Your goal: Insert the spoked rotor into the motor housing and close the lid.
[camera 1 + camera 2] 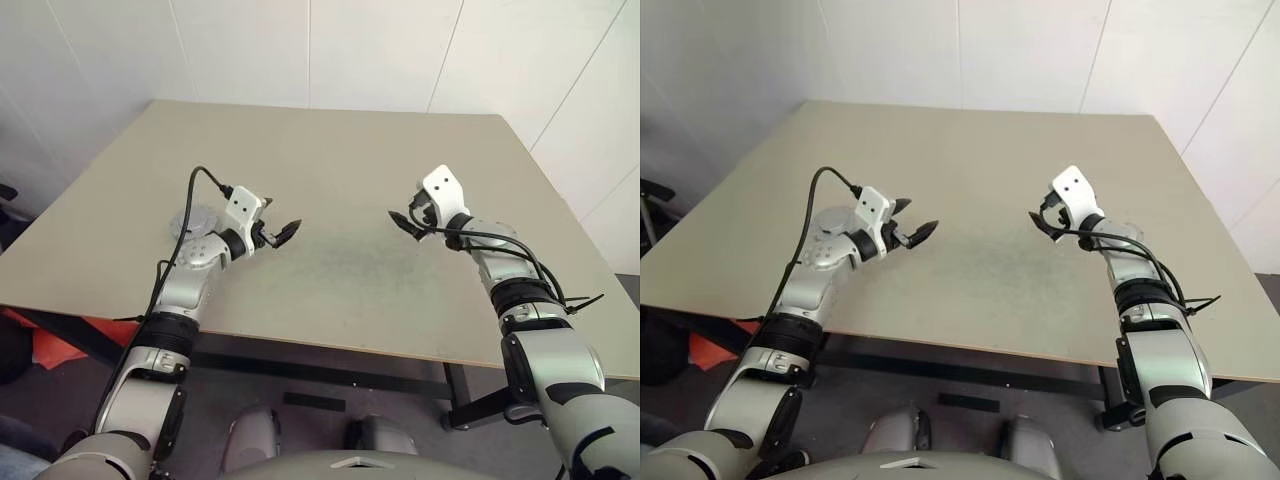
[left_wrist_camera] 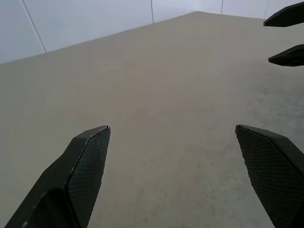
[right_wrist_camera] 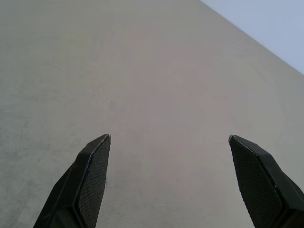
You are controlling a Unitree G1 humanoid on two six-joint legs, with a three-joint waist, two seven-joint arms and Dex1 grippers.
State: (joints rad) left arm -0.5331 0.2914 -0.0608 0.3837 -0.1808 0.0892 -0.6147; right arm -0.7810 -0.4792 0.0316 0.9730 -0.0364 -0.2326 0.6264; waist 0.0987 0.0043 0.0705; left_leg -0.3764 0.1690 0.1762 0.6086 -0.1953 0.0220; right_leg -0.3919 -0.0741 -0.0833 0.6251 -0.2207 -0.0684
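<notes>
Well, left claw [image 1: 282,215] and right claw [image 1: 408,215] both spread wide, empty, over table [image 1: 340,140]; round grey part [image 1: 190,218] just behind left claw, half hidden, can't tell which piece; risk: left forearm knocks it when reaching.

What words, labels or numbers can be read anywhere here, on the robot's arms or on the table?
None: no readable text.
The table is plain, with no print.
The white housings by the left gripper and right gripper each carry two small dark dots, not letters.
A round grey thing behind the left arm shows no marking that can be made out.
</notes>
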